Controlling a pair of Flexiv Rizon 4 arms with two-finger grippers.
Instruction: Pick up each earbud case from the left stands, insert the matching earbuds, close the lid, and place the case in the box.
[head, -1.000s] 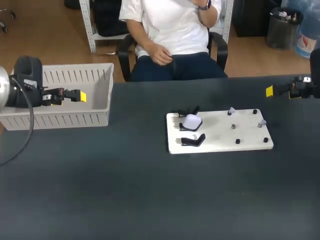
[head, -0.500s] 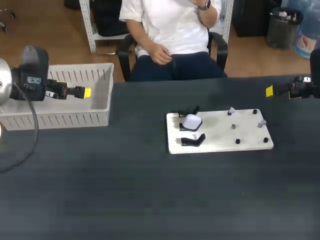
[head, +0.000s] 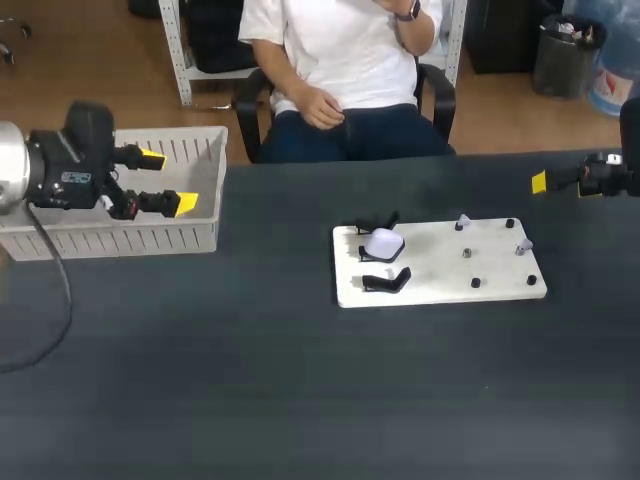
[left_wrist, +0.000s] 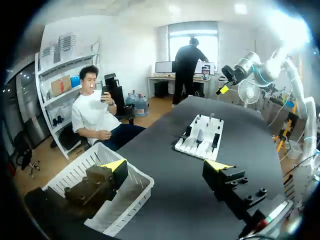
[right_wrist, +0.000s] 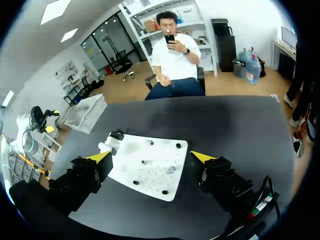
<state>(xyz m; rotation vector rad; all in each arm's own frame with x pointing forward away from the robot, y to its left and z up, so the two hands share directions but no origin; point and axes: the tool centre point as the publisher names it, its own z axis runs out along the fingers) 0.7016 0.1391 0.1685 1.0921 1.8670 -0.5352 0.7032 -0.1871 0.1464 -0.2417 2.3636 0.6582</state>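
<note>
A white board (head: 440, 268) lies right of the table's middle. A white earbud case (head: 383, 242) sits on a black stand at the board's left side, with an empty black stand (head: 386, 281) in front of it. Small earbuds (head: 462, 221) stand on pegs toward the board's right. My left gripper (head: 169, 180) hangs open and empty over the white slatted box (head: 205, 190) at the far left. In the left wrist view its open gripper (left_wrist: 166, 165) faces the board (left_wrist: 192, 147), with the box (left_wrist: 132, 192) beside it. My right gripper (right_wrist: 150, 157) is open and empty, off the board's (right_wrist: 150, 172) right end.
My right arm (head: 600, 178) comes in at the table's far right edge. A person sits behind the table's far edge, not touching it. Dark tabletop (head: 300, 390) stretches in front of the board and box.
My left wrist has turned and shifted slightly right over the box, so both yellow tips now show spread apart. The right arm, board and case have not moved.
</note>
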